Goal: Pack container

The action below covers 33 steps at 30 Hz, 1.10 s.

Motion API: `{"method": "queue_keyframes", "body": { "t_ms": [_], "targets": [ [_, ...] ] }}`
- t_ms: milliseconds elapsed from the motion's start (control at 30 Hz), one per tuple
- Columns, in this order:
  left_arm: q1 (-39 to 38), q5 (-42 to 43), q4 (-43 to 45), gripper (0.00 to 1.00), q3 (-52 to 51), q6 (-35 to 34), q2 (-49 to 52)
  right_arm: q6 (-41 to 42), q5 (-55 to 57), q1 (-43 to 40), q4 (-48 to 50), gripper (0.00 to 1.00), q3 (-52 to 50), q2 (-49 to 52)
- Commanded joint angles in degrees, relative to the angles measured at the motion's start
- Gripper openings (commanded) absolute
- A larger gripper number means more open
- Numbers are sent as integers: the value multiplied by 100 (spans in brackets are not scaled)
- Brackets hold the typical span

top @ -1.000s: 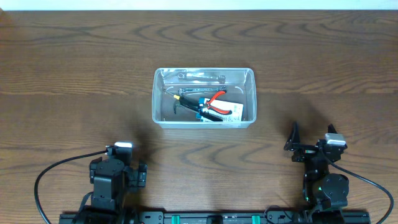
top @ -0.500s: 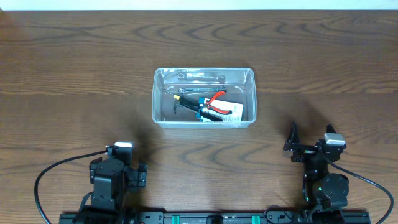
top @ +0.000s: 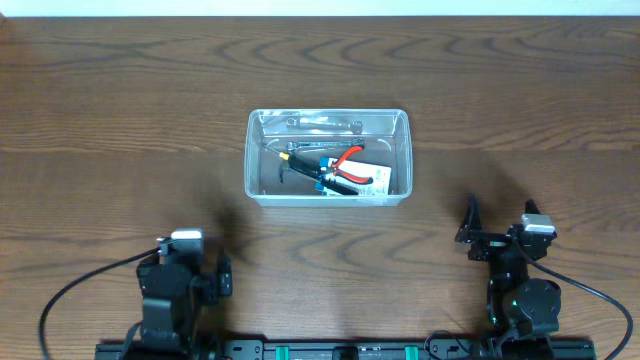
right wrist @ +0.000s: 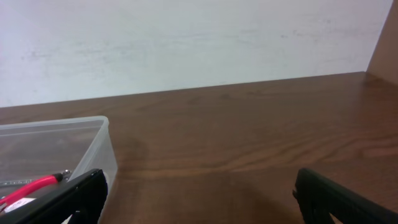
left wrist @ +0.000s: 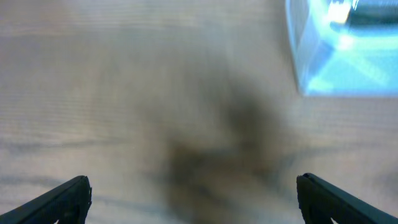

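The clear plastic container [top: 254, 160] sits at the table's middle and holds red-handled pliers [top: 350, 165], a black-handled tool, small metal wrenches and a white card. My left gripper [top: 190, 262] is open and empty at the near left, far from the container. Its wrist view [left wrist: 194, 190] is blurred and shows the container's corner [left wrist: 311, 62] at the top right. My right gripper [top: 498, 235] is open and empty at the near right. Its wrist view [right wrist: 199, 180] shows the container's wall [right wrist: 99, 149] and the pliers' handle [right wrist: 31, 185] at the left.
The brown wooden table [top: 120, 110] runs to a white wall [right wrist: 186, 43] at the back. Black cables loop beside both arm bases along the near edge.
My left arm has shifted slightly left and back toward the near edge. The right arm and the container have not moved.
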Motion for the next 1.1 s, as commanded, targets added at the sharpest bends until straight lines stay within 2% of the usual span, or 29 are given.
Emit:
{"method": "queue_keyframes", "body": {
  "t_ms": [0, 133, 300, 367, 600, 733, 933, 1067],
  "targets": [
    [70, -7, 483, 98, -63, -98, -420, 63, -61, 52, -20, 99, -9, -39],
    [92, -76, 2129, 98, -553, 146, -560, 63, -63, 52, -20, 99, -9, -39],
    [140, -72, 4551, 98, -1635, 144, -592, 63, -61, 52, -20, 99, -9, -39],
    [164, -72, 5239, 98, -2013, 144, -616, 63, -63, 52, -20, 99, -9, -39],
    [195, -72, 4905, 98, -2035, 382, -828, 63, -61, 52, -20, 99, -9, -39],
    [199, 227, 4135, 98, -2033, 376, -826, 63, -63, 52, -20, 99, -9, -39],
    [203, 682, 4124, 98, -2031, 400, -826, 63, -63, 52, -22, 99, -9, -39],
    [203, 1095, 4122, 98, -2031, 647, -826, 63, -63, 52, -20, 99, -9, -39]
  ]
}}
